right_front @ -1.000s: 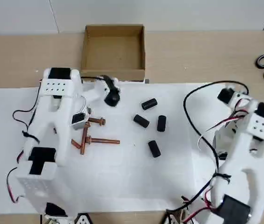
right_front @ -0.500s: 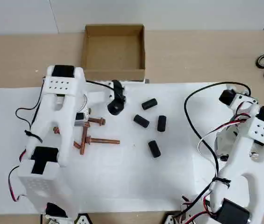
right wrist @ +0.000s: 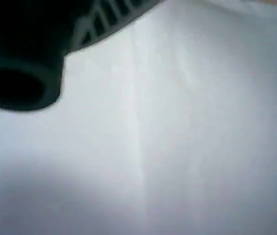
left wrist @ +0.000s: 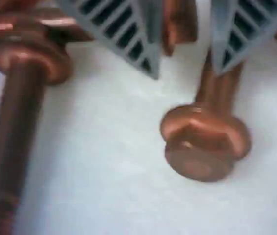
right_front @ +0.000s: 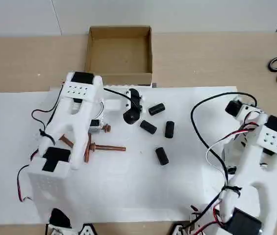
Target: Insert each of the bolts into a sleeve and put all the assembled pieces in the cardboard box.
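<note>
**Heap of copper bolts [right_front: 106, 147] beneath the parted left gripper [left wrist: 185, 71]**

The copper bolts lie crossed in a loose heap on the white sheet [right_front: 128, 196]. The left gripper hangs just over them, its ribbed fingers [left wrist: 123, 34] apart with one bolt shaft between. Four black sleeves [right_front: 148, 127] lie scattered near the heap. A black cylinder [right wrist: 20, 83] sits clamped in the right gripper [right wrist: 79, 39]. The cardboard box [right_front: 120, 77] stands beyond the sheet on the table [right_front: 202, 58].
</note>
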You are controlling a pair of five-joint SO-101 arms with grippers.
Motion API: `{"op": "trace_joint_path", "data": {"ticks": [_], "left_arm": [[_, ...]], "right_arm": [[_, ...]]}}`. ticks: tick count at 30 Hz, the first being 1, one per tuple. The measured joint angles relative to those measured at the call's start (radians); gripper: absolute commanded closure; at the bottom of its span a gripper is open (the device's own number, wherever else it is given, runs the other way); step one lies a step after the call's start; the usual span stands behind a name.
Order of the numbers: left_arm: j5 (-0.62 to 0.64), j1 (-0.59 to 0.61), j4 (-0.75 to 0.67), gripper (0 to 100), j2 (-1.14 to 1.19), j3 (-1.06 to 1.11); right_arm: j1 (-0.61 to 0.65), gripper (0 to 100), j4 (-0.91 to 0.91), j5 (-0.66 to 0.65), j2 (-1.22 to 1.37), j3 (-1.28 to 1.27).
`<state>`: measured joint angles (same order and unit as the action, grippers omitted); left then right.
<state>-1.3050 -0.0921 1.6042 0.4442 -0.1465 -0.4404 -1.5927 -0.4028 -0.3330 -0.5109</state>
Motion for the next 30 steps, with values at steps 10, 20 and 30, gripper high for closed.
{"op": "trace_joint_path", "data": {"ticks": [10,20,30], "left_arm": [[0.000,-0.009,-0.012,91,0.026,-0.015],[0.000,-0.029,-0.075,91,0.086,-0.038],[-0.003,-0.037,-0.071,99,0.132,-0.051]], "right_arm": [[0.000,99.2,0.000,-0.017,0.000,0.000],[0.000,99.2,0.000,-0.017,0.000,0.000],[0.000,99.2,0.000,-0.017,0.000,0.000]]}}
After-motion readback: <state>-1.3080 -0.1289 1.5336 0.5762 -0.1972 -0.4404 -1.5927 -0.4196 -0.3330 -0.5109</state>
